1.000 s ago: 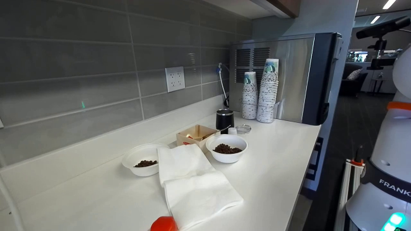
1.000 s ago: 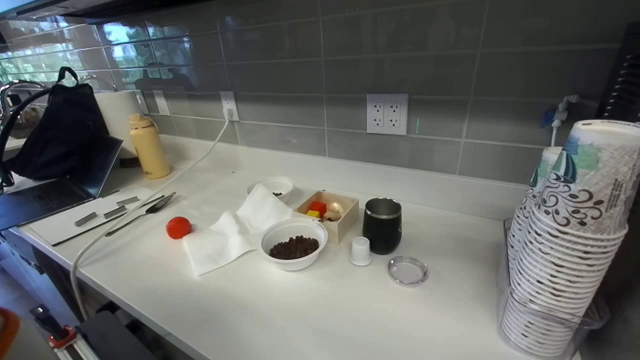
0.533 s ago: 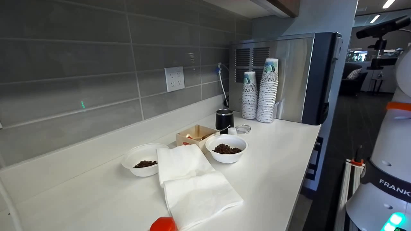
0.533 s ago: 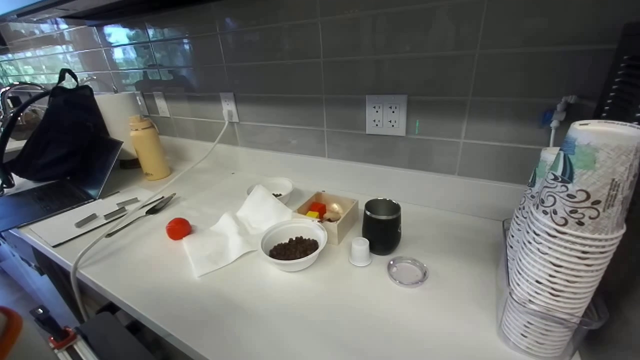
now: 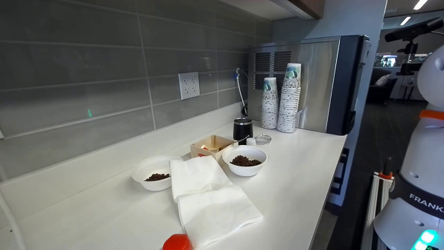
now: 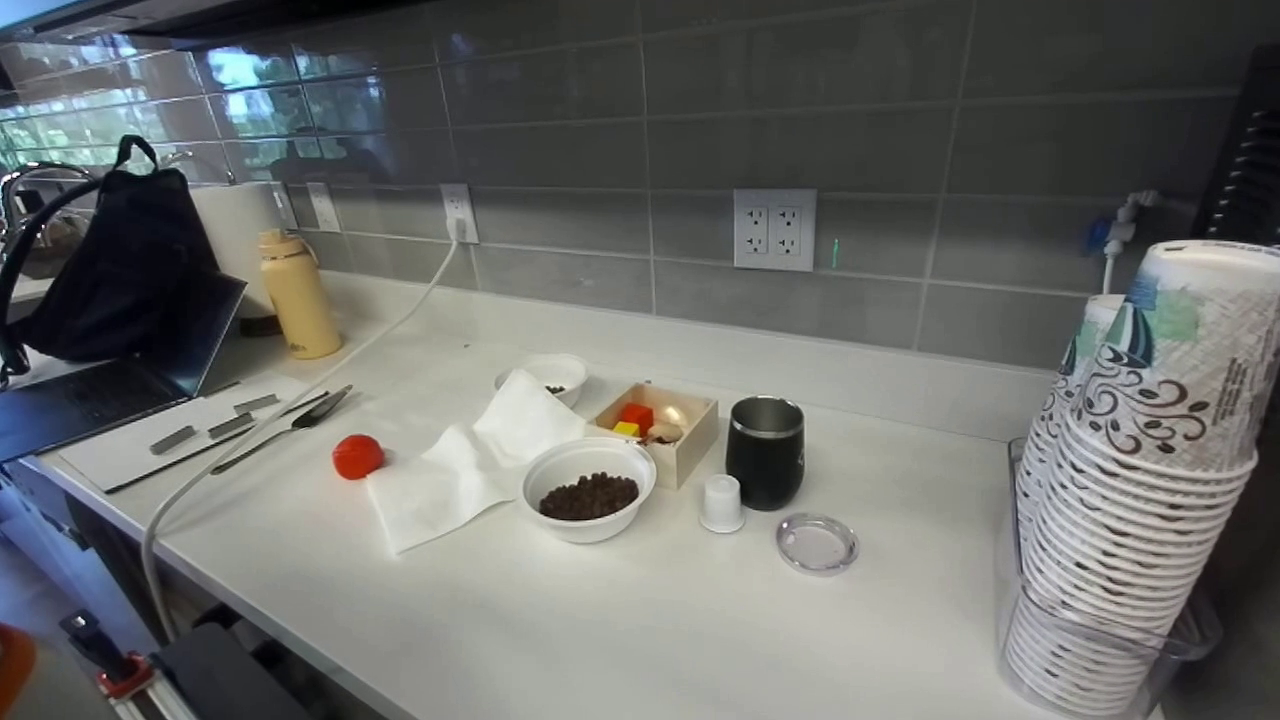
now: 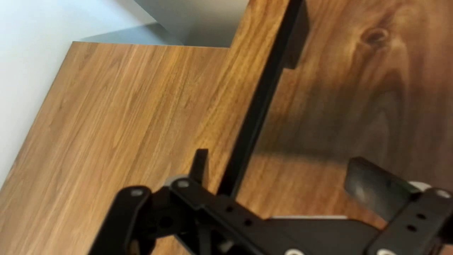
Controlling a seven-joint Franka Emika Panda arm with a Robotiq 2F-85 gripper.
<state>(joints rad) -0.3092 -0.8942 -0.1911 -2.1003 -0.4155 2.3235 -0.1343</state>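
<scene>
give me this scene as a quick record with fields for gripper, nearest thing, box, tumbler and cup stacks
Gripper: open, nothing visibly held
Nearest thing: black bar beside wooden panel; contact unclear
Wooden box: holds red block and yellow block
Black tumbler: upright, clear lid lying apart from it
Stacked: taller cup stack beside shorter cup stack

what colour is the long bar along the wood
The long straight bar is black, clearest in the wrist view.

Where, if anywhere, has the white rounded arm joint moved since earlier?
Yes: in an exterior view, the joint moved left, hiding more of the black camera bracket.
</scene>
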